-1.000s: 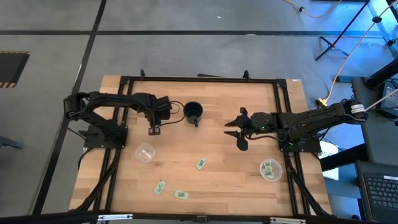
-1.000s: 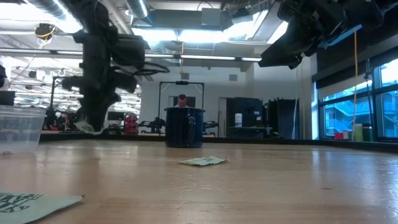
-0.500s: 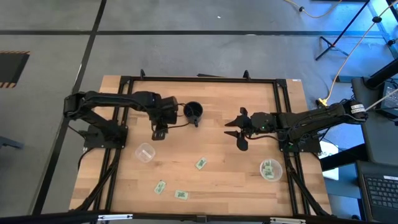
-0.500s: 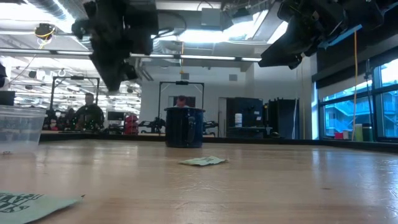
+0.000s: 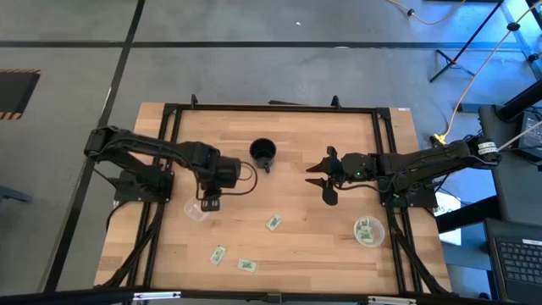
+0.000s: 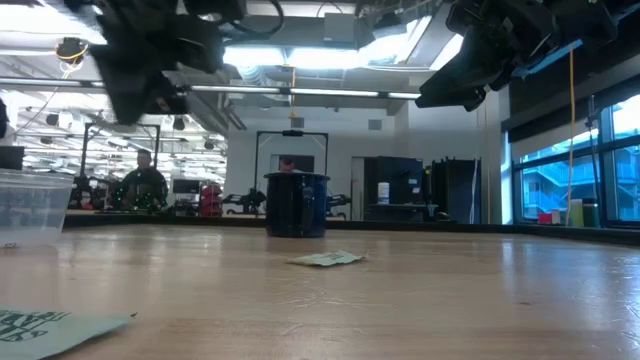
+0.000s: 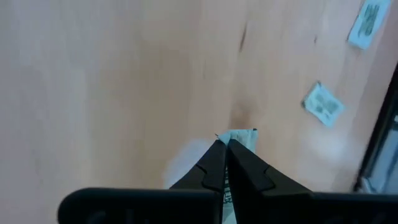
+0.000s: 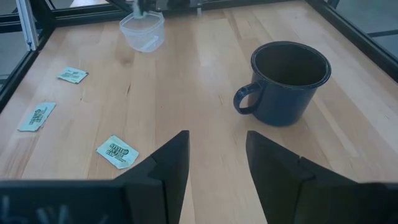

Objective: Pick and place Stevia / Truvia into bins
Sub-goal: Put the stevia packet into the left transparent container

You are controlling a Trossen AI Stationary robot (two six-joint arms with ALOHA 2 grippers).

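Note:
My left gripper (image 5: 207, 202) is shut on a pale green and white sachet (image 7: 240, 135) and hangs over the rim of the left clear cup (image 5: 196, 208). In the right wrist view it shows above that cup (image 8: 143, 31). My right gripper (image 5: 326, 178) is open and empty, held above the table right of the black mug (image 5: 263, 153). The right clear cup (image 5: 368, 230) holds several sachets. Three sachets lie flat on the table: one in the middle (image 5: 273, 223) and two near the front edge (image 5: 218, 254), (image 5: 246, 266). My left gripper pinches the sachet between its two fingers, and one end of the sachet (image 7: 242, 134) sticks out past the fingertips. The fingers point down from above. The sachet is lifted clear of the table.
The black mug with a handle (image 8: 291, 81) stands at the table's far middle. A black frame (image 5: 169, 114) runs around the table's edges. In the low view the mug (image 6: 296, 204) stands behind a flat sachet (image 6: 327, 259), and the left cup (image 6: 30, 205) shows at the picture's edge.
My left gripper, staying shut on the sachet, has gone from beside the black mug toward the table's near edge and a little left, ending over the left clear cup. In the low view it has risen. My right arm has kept still.

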